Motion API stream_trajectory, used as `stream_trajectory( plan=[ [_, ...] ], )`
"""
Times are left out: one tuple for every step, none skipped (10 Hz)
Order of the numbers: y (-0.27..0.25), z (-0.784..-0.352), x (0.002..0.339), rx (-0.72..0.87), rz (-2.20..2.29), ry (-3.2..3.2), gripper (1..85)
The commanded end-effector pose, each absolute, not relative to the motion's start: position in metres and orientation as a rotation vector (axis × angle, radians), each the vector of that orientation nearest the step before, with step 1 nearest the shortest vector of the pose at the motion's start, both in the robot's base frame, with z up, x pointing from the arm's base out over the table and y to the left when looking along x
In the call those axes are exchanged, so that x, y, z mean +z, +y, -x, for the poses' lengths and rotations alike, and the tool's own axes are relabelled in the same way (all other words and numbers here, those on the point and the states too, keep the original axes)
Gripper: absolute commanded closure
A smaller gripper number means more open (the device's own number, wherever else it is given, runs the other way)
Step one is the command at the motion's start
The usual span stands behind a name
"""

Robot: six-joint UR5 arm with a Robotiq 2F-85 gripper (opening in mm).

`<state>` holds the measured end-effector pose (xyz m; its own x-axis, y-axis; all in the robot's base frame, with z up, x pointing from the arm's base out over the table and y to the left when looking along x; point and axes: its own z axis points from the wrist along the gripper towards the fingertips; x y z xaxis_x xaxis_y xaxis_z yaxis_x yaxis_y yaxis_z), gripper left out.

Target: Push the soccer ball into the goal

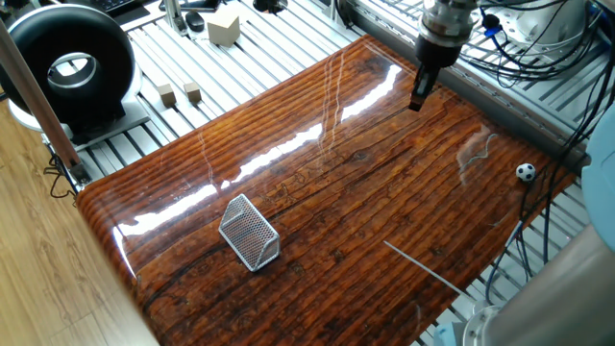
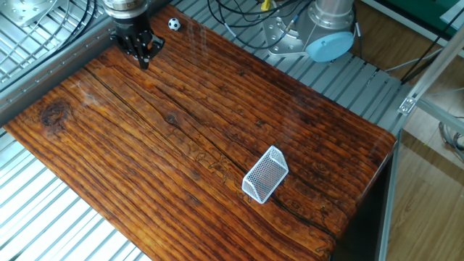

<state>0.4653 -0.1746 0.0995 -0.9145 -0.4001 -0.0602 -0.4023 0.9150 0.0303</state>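
The soccer ball is a tiny white ball with black patches at the right edge of the wooden board; in the other fixed view it lies at the board's far edge. The goal is a small wire-mesh wedge near the board's front left; it also shows in the other fixed view. My gripper hangs with its fingers together just above the board's far edge, well left of the ball; in the other fixed view it is a short way from the ball. It holds nothing.
A big black ring-shaped device stands at the back left. Small wooden cubes and a larger one lie on the slatted metal table. Cables run at the back right. A thin rod sticks out from the robot arm in front of the board.
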Motion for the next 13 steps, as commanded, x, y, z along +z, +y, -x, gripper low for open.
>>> stream_trajectory(
  plan=[
    [-0.176,-0.469,0.101,0.06,0.576,3.02,84.7],
    [-0.182,-0.469,0.101,0.026,0.631,3.014,84.7],
    [-0.193,-0.47,0.101,-0.045,0.695,3.005,84.7],
    [-0.202,-0.463,0.106,-0.078,0.749,3.007,84.7],
    [-0.208,-0.439,0.115,-0.034,0.799,3.036,84.7],
    [-0.214,-0.411,0.121,-0.007,0.791,3.074,84.7],
    [-0.225,-0.39,0.125,0.014,0.81,3.09,84.7],
    [-0.241,-0.372,0.123,0.027,0.851,3.1,84.7],
    [-0.254,-0.336,0.118,0.101,0.89,3.163,84.7],
    [-0.271,-0.321,0.109,0.069,0.899,3.175,84.7],
    [-0.28,-0.308,0.097,0.07,0.877,3.194,84.7],
    [-0.287,-0.294,0.085,0.05,0.835,3.224,84.7],
    [-0.289,-0.271,0.077,0.071,0.786,3.287,84.7]
  ],
)
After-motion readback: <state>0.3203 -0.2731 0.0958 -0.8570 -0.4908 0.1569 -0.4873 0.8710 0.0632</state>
